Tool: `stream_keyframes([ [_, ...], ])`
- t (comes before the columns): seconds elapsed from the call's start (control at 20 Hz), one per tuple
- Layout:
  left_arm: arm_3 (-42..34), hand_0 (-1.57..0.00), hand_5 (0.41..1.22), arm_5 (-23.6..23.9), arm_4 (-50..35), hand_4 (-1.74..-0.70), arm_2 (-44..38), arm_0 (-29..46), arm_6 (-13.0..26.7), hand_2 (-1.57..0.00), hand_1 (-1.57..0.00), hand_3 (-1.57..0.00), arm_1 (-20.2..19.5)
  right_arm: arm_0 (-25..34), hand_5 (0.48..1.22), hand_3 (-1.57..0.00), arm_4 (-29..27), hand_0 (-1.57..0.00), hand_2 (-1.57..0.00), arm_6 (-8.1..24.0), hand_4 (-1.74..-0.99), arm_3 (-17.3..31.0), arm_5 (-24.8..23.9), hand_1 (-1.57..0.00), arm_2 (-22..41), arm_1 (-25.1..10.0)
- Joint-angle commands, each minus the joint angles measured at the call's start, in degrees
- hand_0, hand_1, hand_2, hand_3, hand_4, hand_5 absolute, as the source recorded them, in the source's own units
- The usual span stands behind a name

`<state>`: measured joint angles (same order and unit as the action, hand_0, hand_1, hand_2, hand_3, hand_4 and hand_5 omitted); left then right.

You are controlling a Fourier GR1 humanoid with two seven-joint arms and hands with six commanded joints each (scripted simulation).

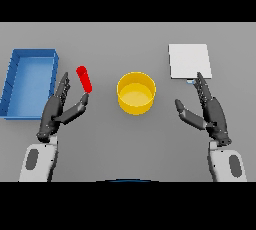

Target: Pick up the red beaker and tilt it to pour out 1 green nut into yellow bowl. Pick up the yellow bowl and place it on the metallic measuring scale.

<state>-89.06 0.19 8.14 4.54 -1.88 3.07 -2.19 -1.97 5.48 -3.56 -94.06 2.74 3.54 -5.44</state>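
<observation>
Grey table (125, 139) bears slim, tilted red beaker (84, 79).

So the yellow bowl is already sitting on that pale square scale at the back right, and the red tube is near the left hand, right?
Not quite. The head view shows the yellow bowl on the bare table in the middle, apart from the scale. The red tube is indeed near the left hand.

lab bench | grey table (128, 44) | metallic scale (189, 61) | red beaker (84, 79)
</observation>
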Motion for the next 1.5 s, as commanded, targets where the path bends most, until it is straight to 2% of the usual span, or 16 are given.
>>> stream_keyframes([
  [0.0,2.0,0.0,0.663,0.7,0.6,-1.21,-0.3,-1.5,-0.5,0.0,0.0,0.0,0.3,-0.5,0.621,0.0,0.2,0.0,0.0,-0.8,-1.296,0.1,0.0,0.0,0.3,0.3],
  [0.25,14.1,0.0,0.644,2.4,0.8,-1.22,-3.5,-11.3,-3.2,0.0,0.0,0.0,0.5,-0.5,0.622,0.0,0.3,0.0,0.0,-0.5,-1.295,-0.5,-0.4,0.0,-0.2,0.0],
  [0.4,18.8,0.0,0.635,2.6,0.7,-1.23,-4.6,-14.8,-5.6,0.0,0.0,0.0,0.5,0.1,0.631,0.0,-0.3,0.0,0.0,0.3,-1.303,-0.2,-0.3,0.0,-0.6,-0.1],
  [0.5,21.5,0.0,0.633,3.5,1.9,-1.22,-4.4,-16.8,-5.8,0.0,0.0,0.0,0.7,0.6,0.631,0.0,0.4,0.0,0.0,1.2,-1.3,0.6,-0.7,0.0,-0.5,-0.1],
  [0.55,22.9,0.0,0.635,3.9,2.3,-1.22,-4.6,-18.1,-5.8,0.0,0.0,0.0,0.6,0.3,0.634,0.0,0.9,0.0,0.0,0.6,-1.299,0.2,-1.1,0.0,-0.5,-0.3],
  [0.75,28.9,0.0,0.668,4.9,2.7,-1.26,-5.7,-21.8,-8.1,0.0,0.0,0.0,1.0,1.1,0.642,0.0,1.4,0.0,0.0,0.7,-1.3,1.5,-1.3,0.0,-0.4,0.2],
  [0.95,33.5,0.0,0.709,5.7,2.0,-1.33,-7.1,-24.0,-12.6,0.0,0.0,0.0,2.0,1.1,0.646,0.0,0.9,0.0,0.0,-0.1,-1.303,1.9,-1.3,0.0,-1.1,-0.2],
  [1.0,34.8,0.0,0.726,6.2,1.8,-1.35,-7.7,-24.5,-13.4,-0.05,-0.01,-0.03,2.4,0.9,0.647,0.0,1.0,0.0,0.0,-0.2,-1.301,1.4,-1.2,0.0,-0.7,0.0],
  [1.1,35.9,-0.34,0.765,6.9,1.2,-1.39,-8.6,-25.4,-14.2,-0.32,-0.31,-0.24,3.0,1.1,0.645,0.0,1.2,0.0,0.0,1.0,-1.294,1.0,-1.7,0.0,-0.7,0.2],
  [1.15,36.4,-0.58,0.786,7.0,0.2,-1.42,-9.5,-26.3,-14.0,-0.55,-0.56,-0.42,3.1,1.2,0.645,0.0,1.1,0.0,0.0,1.3,-1.292,1.3,-1.6,0.0,-0.8,0.0],
  [1.25,38.7,-0.94,0.943,7.5,-0.7,-1.42,-10.8,-27.7,-15.3,-0.92,-0.92,-0.83,3.6,0.6,0.646,0.0,0.7,0.0,0.0,1.2,-1.29,0.3,-1.2,0.0,-0.8,-0.2],
  [1.35,39.9,-1.17,1.043,8.6,0.2,-1.53,-10.8,-28.9,-15.6,-1.15,-1.16,-1.08,4.0,0.7,0.649,0.0,1.1,0.0,0.0,1.3,-1.291,0.6,-1.4,0.0,-0.6,0.0],
  [1.45,39.3,-1.31,1.107,8.3,0.3,-1.6,-10.2,-28.2,-17.5,-1.3,-1.3,-1.15,3.3,1.0,0.651,0.0,1.3,0.0,0.0,1.0,-1.29,0.6,-1.8,0.0,-0.8,-0.2],
])
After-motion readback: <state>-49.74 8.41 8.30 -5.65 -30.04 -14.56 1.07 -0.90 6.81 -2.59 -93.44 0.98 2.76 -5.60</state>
